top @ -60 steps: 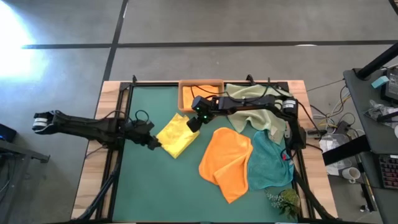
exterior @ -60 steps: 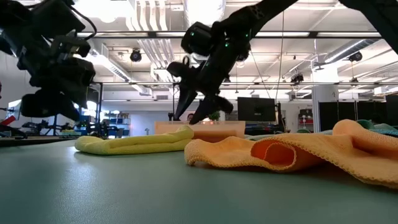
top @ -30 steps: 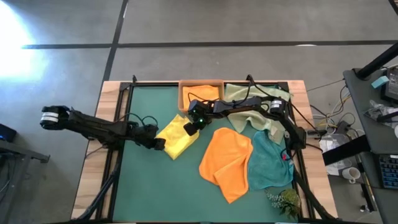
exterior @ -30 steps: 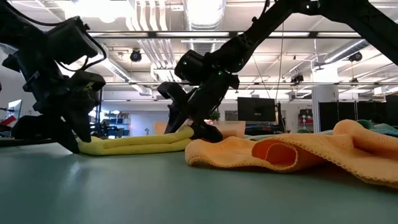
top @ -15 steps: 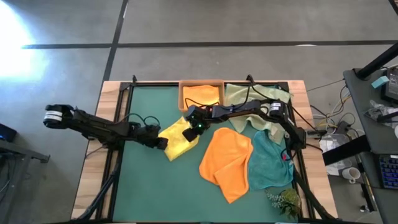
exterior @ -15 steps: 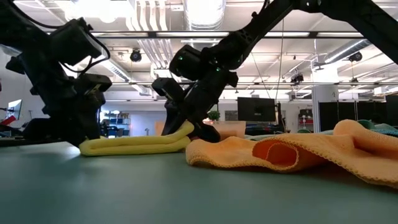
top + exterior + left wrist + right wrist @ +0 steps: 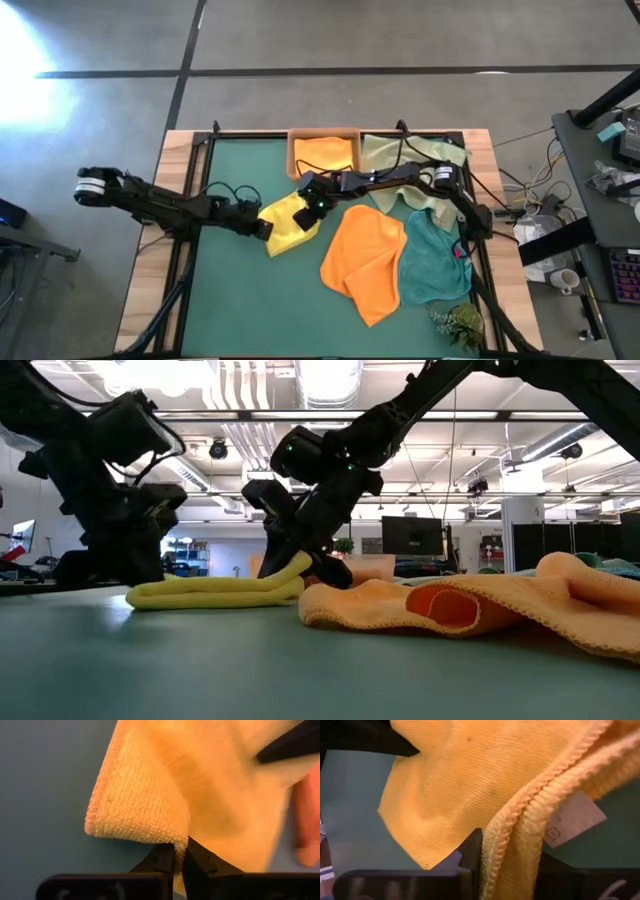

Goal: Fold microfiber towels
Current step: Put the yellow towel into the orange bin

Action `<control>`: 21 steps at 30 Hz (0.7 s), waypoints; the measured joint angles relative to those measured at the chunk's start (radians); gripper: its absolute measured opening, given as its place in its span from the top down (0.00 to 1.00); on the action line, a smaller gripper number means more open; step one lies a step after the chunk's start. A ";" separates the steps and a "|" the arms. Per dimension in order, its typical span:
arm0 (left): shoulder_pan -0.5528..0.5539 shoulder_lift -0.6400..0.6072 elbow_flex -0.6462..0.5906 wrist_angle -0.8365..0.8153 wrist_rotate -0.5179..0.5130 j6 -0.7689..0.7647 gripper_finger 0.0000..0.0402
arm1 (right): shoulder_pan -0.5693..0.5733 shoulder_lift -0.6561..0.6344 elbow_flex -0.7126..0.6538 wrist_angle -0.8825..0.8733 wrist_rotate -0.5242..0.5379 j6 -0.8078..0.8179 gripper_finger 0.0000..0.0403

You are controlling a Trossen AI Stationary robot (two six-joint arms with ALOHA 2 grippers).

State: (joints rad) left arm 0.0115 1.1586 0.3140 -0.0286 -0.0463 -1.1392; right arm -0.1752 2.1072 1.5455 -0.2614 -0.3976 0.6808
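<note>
A: Yellow towel (image 7: 285, 220) lies folded on the surface (image 7: 230, 300), left of the big orange towel (image 7: 365, 260).
B: And the 2 hands?
A: Left hand (image 7: 262, 228) pinches its left edge; right hand (image 7: 312, 205) clamps its right edge.

Yellow towel (image 7: 287, 219): plain, fine looped weave, white tag (image 7: 568, 823) with dark print at one hem. Orange towel (image 7: 366, 258): plain, mid-mat. Second orange towel (image 7: 325, 152) in light wooden tray (image 7: 292, 153). Teal towel (image 7: 432, 260): plain. Pale green towel (image 7: 405, 164): plain. Mat (image 7: 250, 300): flat dark green. Table (image 7: 172, 160): light wood edge. Both arms black; right gripper (image 7: 313, 201) shows a small green light
</note>
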 joint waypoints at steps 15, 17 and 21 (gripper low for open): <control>0.003 -0.032 0.173 0.003 -0.120 0.215 1.00 | 0.029 -0.208 -0.002 -0.184 0.186 -0.029 0.85; 0.009 -0.032 0.209 0.002 -0.146 0.268 1.00 | 0.030 -0.237 -0.002 -0.201 0.210 -0.031 0.85; 0.046 -0.032 0.282 -0.008 -0.202 0.378 1.00 | 0.029 -0.284 -0.002 -0.220 0.247 -0.039 0.85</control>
State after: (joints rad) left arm 0.0578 1.1263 0.5964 -0.0368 -0.2485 -0.7612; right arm -0.1462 1.8230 1.5434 -0.4809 -0.1507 0.6413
